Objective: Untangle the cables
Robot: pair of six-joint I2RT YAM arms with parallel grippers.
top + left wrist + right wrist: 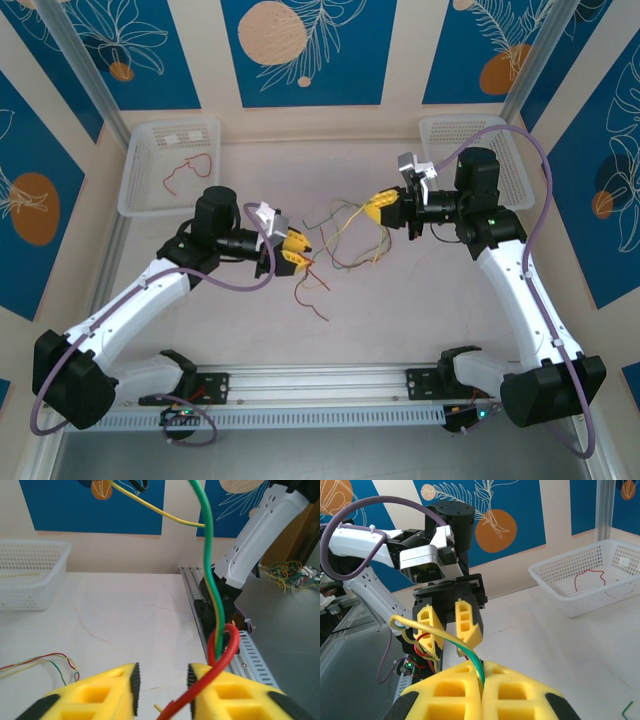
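The cables hang in a loose tangle between my two grippers above the table's middle. My right gripper is shut on a green cable and a pale yellow cable that run together out of its tips. Facing it, my left gripper stands open. A red cable loops over its right finger, and the green cable rises from there. An orange-brown strand trails on the table below the left gripper.
A white basket at the back left holds one red wire. A second white basket stands at the back right behind the right arm. More thin wires lie on the table. An aluminium rail runs along the near edge.
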